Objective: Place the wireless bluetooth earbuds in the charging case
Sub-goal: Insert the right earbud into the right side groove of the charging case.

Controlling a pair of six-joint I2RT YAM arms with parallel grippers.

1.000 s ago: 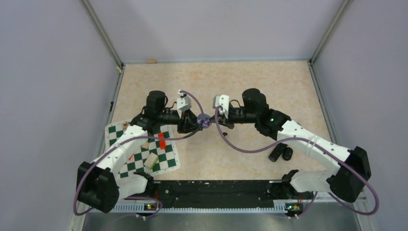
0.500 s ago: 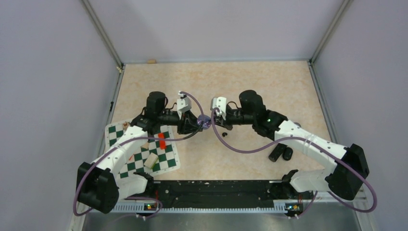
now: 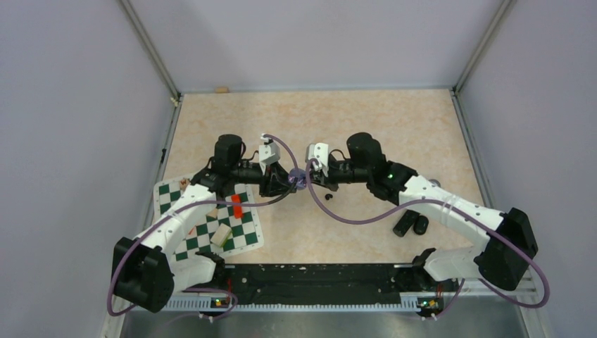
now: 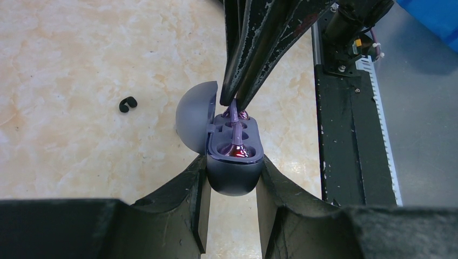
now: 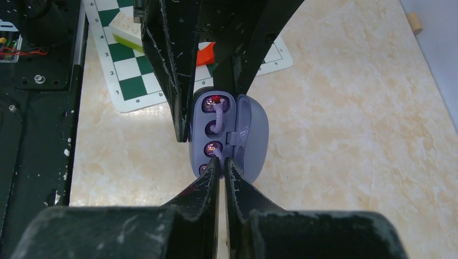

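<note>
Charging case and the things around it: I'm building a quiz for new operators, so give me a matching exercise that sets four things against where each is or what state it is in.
Things:
1 charging case
2 earbud
3 small black curled piece
4 red block

Places or states:
a on the chequered mat
b pinched in the jaws of the right gripper
c loose on the tabletop
d lid open, clamped in the jaws of the left gripper

Pairs: 1-d, 2-b, 3-c, 4-a.

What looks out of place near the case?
A small black C-shaped piece lies loose on the table, apart from the charging case in the left hand: seemingly a stray part. The right hand pinches an earbud.
</note>
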